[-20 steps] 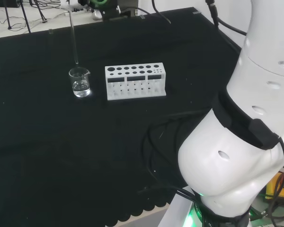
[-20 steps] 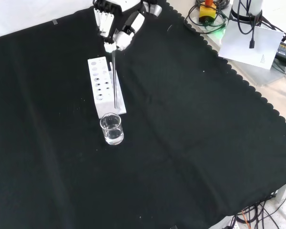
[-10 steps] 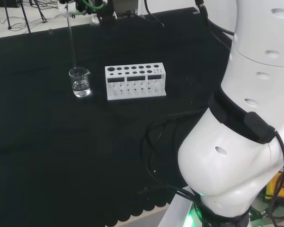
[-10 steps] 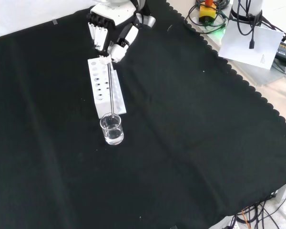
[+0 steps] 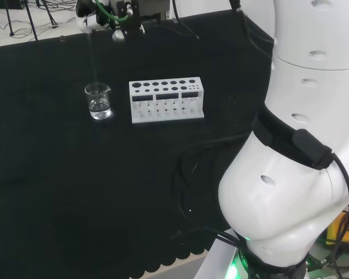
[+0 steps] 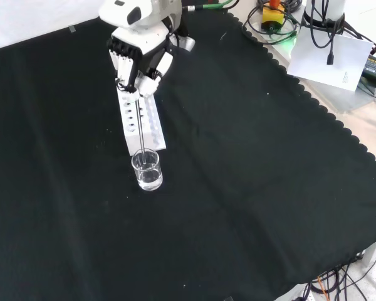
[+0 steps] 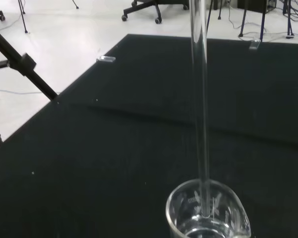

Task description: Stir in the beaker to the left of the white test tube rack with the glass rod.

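A small clear beaker [image 5: 98, 100] with a little clear liquid stands on the black cloth, left of the white test tube rack [image 5: 166, 100] in the head view. In the front view the beaker [image 6: 146, 169] sits just in front of the rack [image 6: 143, 122]. The hand [image 6: 138, 53] hovers over the beaker, its fingers curled round the top of a glass rod [image 6: 139, 125]. The rod [image 5: 93, 58] hangs almost upright. In the wrist view the rod [image 7: 199, 99] reaches down inside the beaker [image 7: 208, 218], with its tip near the liquid.
Cables and stands lie beyond the cloth's far edge in the head view. The arm's big white links [image 5: 296, 145] stand at the right of that view. A sheet of paper [image 6: 329, 59] and cables lie off the cloth's scalloped edge in the front view.
The hand has come down and moved toward the beaker with the rod. The rod's tip, which hung above the rim, now sits inside the beaker.
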{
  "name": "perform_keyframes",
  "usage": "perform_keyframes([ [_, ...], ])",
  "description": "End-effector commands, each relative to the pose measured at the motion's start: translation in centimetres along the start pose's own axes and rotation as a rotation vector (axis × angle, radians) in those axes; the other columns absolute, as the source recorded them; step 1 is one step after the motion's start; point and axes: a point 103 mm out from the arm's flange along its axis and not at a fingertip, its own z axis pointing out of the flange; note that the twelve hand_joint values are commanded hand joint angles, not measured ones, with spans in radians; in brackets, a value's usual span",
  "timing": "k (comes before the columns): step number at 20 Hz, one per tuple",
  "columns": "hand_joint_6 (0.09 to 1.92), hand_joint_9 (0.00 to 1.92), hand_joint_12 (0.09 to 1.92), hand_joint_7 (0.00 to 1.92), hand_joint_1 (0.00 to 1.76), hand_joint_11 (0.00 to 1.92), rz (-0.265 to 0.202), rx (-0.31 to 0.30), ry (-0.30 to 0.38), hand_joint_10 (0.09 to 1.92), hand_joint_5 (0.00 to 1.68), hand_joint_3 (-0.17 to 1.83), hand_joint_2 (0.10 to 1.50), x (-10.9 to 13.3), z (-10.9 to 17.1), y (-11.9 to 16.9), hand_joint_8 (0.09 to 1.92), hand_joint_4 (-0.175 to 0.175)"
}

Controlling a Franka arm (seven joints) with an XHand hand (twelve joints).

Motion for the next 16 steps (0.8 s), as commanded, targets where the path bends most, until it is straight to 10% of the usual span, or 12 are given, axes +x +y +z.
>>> perform_keyframes([
  [1, 0.61, 1.56, 0.74, 1.05, 1.29, 1.58, 0.005, 0.024, -0.017, 0.86, 1.03, -0.01, 1.10, -0.5, 2.4, 0.4, 1.21, -0.175],
  [16, 0.61, 1.56, 0.75, 1.05, 1.29, 1.58, -0.006, 0.033, 0.013, 0.86, 1.03, -0.01, 1.10, 1.3, 5.1, 0.4, 1.22, -0.175],
])
